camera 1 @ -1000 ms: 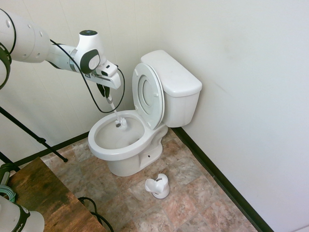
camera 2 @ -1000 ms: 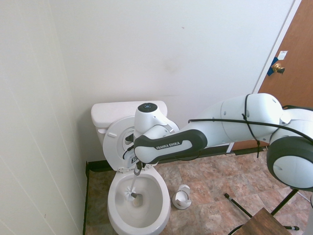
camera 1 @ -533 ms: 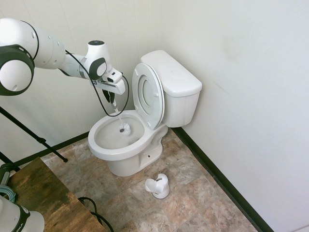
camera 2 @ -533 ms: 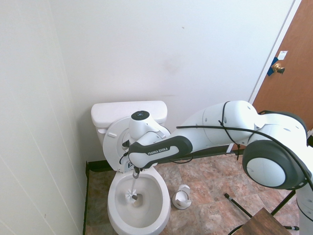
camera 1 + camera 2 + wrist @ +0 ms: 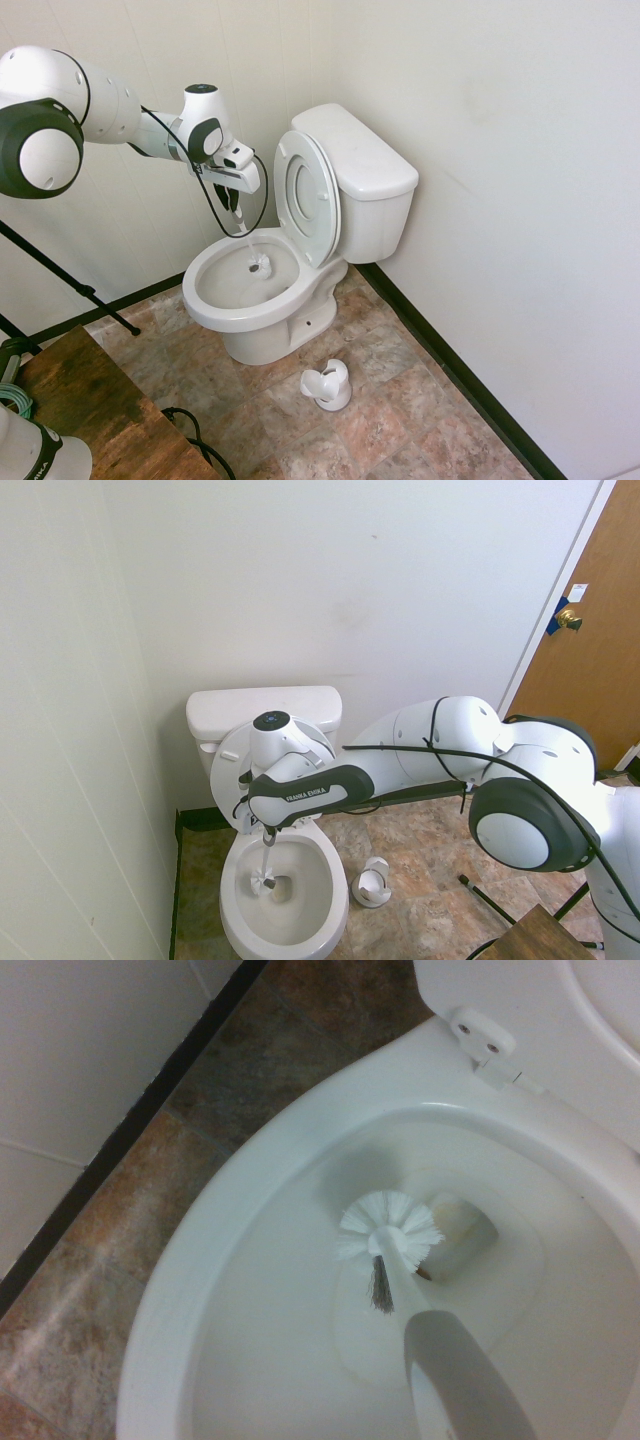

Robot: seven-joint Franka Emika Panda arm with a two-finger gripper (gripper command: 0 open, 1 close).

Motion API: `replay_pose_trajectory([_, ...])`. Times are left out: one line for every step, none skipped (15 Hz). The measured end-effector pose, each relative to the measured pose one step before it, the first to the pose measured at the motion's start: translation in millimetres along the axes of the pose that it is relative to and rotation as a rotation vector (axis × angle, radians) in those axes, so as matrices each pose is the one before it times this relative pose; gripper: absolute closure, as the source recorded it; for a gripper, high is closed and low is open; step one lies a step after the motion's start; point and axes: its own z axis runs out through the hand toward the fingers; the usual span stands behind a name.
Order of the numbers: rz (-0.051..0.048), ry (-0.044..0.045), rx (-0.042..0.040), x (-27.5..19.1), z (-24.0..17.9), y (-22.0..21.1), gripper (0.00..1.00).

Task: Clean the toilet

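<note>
The white toilet (image 5: 215,310) stands in the corner with its seat and lid (image 5: 308,195) raised against the boxy tank (image 5: 365,170). My gripper (image 5: 234,205) hangs over the far side of the bowl (image 5: 330,900), shut on the thin handle of a white toilet brush. The brush head (image 5: 259,265) sits low inside the bowl near the drain. From the other side, the gripper (image 5: 267,832) is straight above the brush head (image 5: 264,883). In the wrist view the bristles (image 5: 388,1230) rest on the bowl's inner wall (image 5: 250,1220) next to the drain hole.
A small white brush holder (image 5: 328,385) stands on the tiled floor in front of the toilet, also visible beside the bowl (image 5: 372,882). Walls close in on two sides. A wooden table corner (image 5: 90,400) is nearby, and a brown door (image 5: 590,630) lies beyond.
The gripper and brush have shifted a little across the bowl toward the side wall, with the brush head staying low by the drain. The arm's elbow has swung round.
</note>
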Motion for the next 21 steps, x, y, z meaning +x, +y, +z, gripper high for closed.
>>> replay_pose_trajectory([-0.00668,-0.00249,0.00057,-1.99,5.40,-1.53,1.00])
replay_pose_trajectory([-0.00724,-0.00020,0.00425,-3.19,6.30,-3.22,1.00])
replay_pose_trajectory([-0.00857,0.00149,0.00462,-4.22,4.67,-4.16,1.00])
replay_pose_trajectory([-0.00950,0.00053,0.00197,-4.71,2.50,-4.60,1.00])
replay_pose_trajectory([-0.00915,-0.00066,-0.00005,-4.64,0.92,-4.36,1.00])
replay_pose_trajectory([-0.00747,-0.00055,-0.00006,-3.90,0.31,-3.37,1.00])
replay_pose_trajectory([-0.00483,-0.00218,-0.00209,-2.86,0.43,-1.85,1.00])
replay_pose_trajectory([-0.00246,-0.00373,-0.00372,-2.09,0.47,-0.17,1.00])
replay_pose_trajectory([-0.00130,-0.00641,-0.00384,-2.67,0.41,1.11,1.00])
replay_pose_trajectory([-0.00308,-0.00793,-0.00358,-3.61,0.19,2.41,1.00])
replay_pose_trajectory([-0.00480,-0.01410,-0.00440,-6.10,0.73,4.73,1.00])
replay_pose_trajectory([-0.00395,-0.01431,-0.00573,-6.81,0.30,6.41,1.00])
replay_pose_trajectory([0.00143,-0.01021,-0.00481,-5.49,-0.33,7.66,1.00])
replay_pose_trajectory([0.00158,-0.01035,-0.00413,-4.16,0.36,8.25,1.00])
replay_pose_trajectory([0.00261,-0.01028,-0.00290,-3.17,2.02,9.76,1.00])
replay_pose_trajectory([0.00827,-0.00774,0.00023,-0.79,1.65,10.91,1.00])
replay_pose_trajectory([0.01215,-0.00728,0.00129,2.24,0.68,11.51,1.00])
replay_pose_trajectory([0.01302,-0.00822,0.00398,5.18,0.79,12.66,1.00])
replay_pose_trajectory([0.01467,-0.00622,0.00525,7.36,0.64,14.63,1.00])
replay_pose_trajectory([0.01569,-0.00093,0.00327,8.77,0.26,13.46,1.00])
replay_pose_trajectory([0.01767,0.00231,0.00056,10.36,-1.06,11.85,1.00])
